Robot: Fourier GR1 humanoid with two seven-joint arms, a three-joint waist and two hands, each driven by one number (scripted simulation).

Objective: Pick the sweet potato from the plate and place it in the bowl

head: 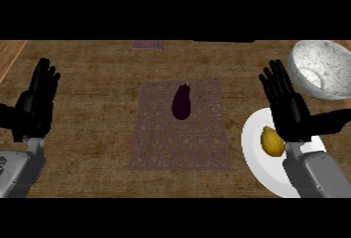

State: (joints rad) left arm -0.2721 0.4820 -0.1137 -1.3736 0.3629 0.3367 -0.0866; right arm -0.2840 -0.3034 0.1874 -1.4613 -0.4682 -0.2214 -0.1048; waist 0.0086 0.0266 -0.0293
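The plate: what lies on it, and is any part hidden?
A sweet potato lies on the plate, near its left rim. The right hand and forearm cover the plate's right part; nothing can be seen there.

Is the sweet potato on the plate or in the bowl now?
On the plate: the sweet potato lies on its white surface, beside the open right hand; the bowl shows nothing inside.

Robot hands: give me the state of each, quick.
Left robot hand: open, holding nothing.
Right robot hand: open, holding nothing; the sweet potato lies on the plate.
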